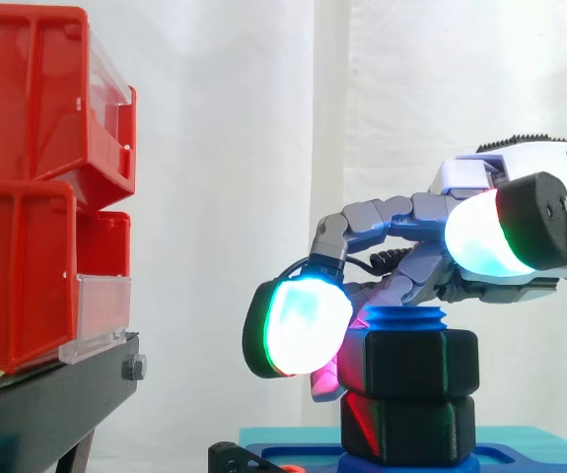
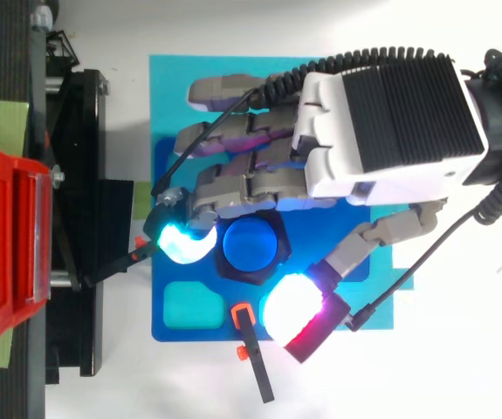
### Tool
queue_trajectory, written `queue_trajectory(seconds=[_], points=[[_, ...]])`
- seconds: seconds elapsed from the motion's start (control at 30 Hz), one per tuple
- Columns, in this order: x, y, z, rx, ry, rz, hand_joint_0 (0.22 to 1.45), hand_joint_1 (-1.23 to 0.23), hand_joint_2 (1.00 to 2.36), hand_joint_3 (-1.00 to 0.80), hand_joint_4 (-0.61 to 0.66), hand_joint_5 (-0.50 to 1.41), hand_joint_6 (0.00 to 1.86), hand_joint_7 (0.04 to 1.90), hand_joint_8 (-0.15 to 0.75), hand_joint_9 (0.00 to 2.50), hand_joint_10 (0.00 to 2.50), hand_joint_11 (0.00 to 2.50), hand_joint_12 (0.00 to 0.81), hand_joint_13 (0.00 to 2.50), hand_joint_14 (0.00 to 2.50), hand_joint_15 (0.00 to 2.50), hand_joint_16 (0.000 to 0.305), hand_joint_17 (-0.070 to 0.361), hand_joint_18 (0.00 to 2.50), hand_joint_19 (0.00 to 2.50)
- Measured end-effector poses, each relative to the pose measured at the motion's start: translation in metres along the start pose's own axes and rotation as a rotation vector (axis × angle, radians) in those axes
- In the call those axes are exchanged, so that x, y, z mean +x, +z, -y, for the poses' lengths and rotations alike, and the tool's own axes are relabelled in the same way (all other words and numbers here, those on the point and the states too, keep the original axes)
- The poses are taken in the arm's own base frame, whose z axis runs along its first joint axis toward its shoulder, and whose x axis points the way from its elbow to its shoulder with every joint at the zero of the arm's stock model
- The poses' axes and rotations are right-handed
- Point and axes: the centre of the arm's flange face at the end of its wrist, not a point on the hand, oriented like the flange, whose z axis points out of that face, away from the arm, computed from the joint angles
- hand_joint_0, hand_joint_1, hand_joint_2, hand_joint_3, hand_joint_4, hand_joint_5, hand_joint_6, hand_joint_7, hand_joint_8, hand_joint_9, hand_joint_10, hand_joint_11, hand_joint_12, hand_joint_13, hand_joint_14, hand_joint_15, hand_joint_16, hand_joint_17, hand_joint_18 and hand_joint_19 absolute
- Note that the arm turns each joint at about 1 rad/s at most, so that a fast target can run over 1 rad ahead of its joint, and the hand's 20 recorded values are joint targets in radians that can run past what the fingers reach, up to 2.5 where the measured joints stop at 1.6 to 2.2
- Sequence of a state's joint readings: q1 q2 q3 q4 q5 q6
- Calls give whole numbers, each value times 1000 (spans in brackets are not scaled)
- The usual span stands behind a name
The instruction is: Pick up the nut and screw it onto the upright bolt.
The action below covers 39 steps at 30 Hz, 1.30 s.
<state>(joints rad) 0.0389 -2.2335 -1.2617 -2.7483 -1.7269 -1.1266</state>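
Observation:
A blue upright bolt (image 1: 401,318) rises from a blue base plate (image 2: 174,105), its round top (image 2: 249,244) showing from above. A black hex nut (image 1: 423,363) sits on its thread, just below the bolt's top, above a second black hex piece (image 1: 408,426) at the base. My hand (image 2: 381,122) reaches over the bolt from the right. Its fingers are part open over the upper nut (image 2: 252,278): a cyan-glowing fingertip (image 2: 181,241) is at its left side and the thumb's glowing pad (image 2: 292,305) stands above its near-right corner.
Red bins (image 1: 36,187) are stacked on a black stand (image 1: 46,394) to the left. Two black clamp arms with orange tips (image 2: 249,349) lie at the plate's left and front edges. A recessed teal pocket (image 2: 188,305) is in the plate beside the bolt.

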Motion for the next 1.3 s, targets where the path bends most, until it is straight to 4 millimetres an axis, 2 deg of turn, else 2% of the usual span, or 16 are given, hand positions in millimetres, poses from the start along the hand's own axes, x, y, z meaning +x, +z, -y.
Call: queue_trajectory(seconds=[0.53,0.8,0.97,1.13,1.3], points=[[-7,-10,20,28,-42,-8,447,-266,1000,-500,158,16,500,1486,304,1055,0,27,269,616,0,0,29,65,372,0],[-9,-11,23,29,-46,-9,453,-233,1000,-500,143,37,501,1458,278,1176,0,30,261,664,0,0,28,62,406,0],[-9,-11,24,28,-46,-9,453,-226,1000,-500,156,-14,504,1252,287,1118,2,39,275,647,0,0,29,65,395,0],[-11,-10,23,20,-47,-1,448,-237,1000,-500,184,-87,504,949,287,971,0,14,315,582,0,0,34,77,314,0],[-23,-5,20,-4,-51,21,441,-258,1000,-500,159,-119,503,829,280,884,0,0,336,533,0,0,37,84,264,0]])
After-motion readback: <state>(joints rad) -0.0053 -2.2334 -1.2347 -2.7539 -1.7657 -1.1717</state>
